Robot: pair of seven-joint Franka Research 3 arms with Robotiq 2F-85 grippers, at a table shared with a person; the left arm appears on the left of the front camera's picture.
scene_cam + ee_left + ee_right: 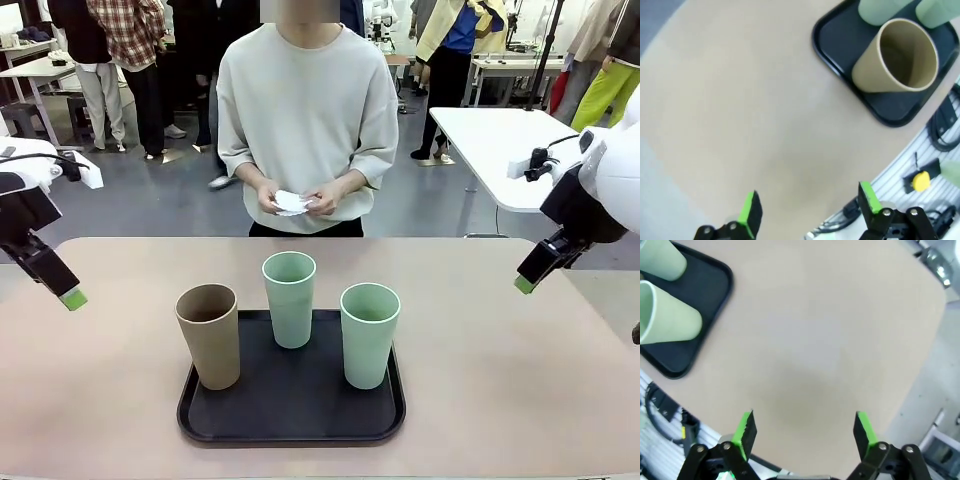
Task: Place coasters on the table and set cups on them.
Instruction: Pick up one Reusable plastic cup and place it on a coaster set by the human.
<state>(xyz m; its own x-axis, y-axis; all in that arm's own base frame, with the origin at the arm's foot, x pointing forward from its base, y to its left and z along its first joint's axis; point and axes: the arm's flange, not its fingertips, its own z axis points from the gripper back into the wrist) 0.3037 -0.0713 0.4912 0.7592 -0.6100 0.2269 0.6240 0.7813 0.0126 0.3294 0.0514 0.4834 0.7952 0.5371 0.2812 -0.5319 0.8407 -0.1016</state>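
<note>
Since no coaster lies on the surface (500, 350) yet, the task is, in my judgement, at its very beginning.

In the front view a person stands behind the far edge and holds the coasters (292, 203) in both hands (268, 196), so they are off the surface. How many there are I cannot tell. The three cups stand upright on a black tray (290, 425), which lies at the middle of the near edge. The tan cup (209, 335) is at the tray's left side, one green cup (289, 298) at its far side and the other green cup (369, 334) at its right side. The left jaws hang near the left edge and the right jaws near the right edge, both well apart from the tray.

In the left wrist view the left jaws stand wide apart with nothing between them. Below them is bare surface, and farther off is the tan cup on a corner of the tray.

In the right wrist view the right jaws are also apart and empty over bare surface. Both green cups show on the tray at one side.

Everything is left to do: the coasters must be laid on the surface, and then each cup must be lifted off the tray and set on one.
</note>
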